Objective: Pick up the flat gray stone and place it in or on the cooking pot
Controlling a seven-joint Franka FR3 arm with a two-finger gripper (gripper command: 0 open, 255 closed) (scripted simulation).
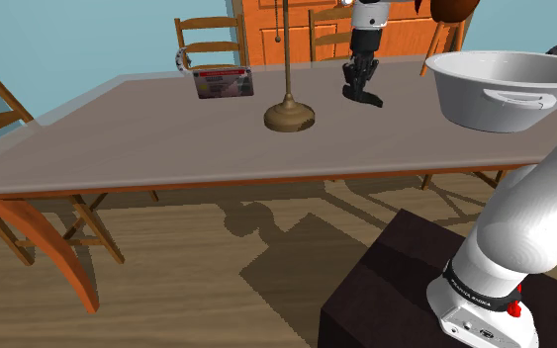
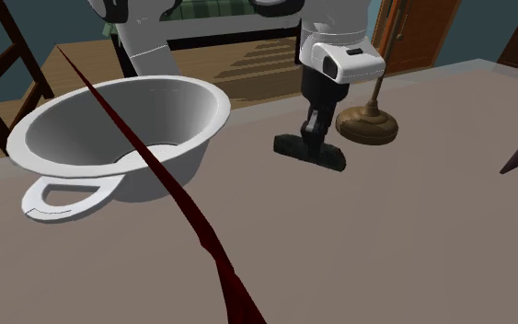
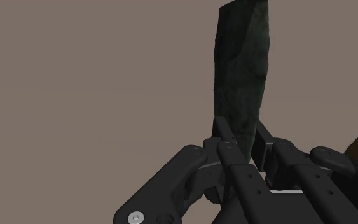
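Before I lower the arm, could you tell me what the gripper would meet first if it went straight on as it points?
The table, most likely: the gripper points down at it, and the stone it clasps would touch first. The gap is unclear.
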